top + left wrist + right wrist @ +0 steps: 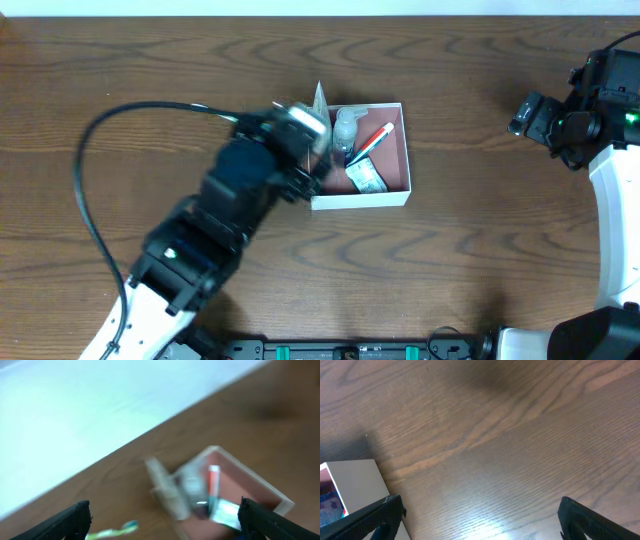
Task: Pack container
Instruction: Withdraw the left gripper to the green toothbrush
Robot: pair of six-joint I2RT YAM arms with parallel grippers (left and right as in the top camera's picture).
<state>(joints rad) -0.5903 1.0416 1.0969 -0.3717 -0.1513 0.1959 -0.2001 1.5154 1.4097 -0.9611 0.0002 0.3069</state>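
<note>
1. Container [360, 199] is located on the wooden table [120, 60], well below the fingertips of the left gripper [305, 165] and well apart from the right gripper [527, 112].
2. Left gripper: the jaws are spread wide, with nothing clamped. In its wrist view the container is seen ahead, nearer one finger [265, 520]. A blurred green-and-white item [112, 531] is seen beside the other finger.
3. Inside the container, a clear bottle [345, 124], a red stick-shaped item [374, 139] and a small packet [366, 178] are seen.
4. Right gripper: the jaws are spread wide and empty. A white container wall is seen just ahead of one finger [375, 517].
</note>
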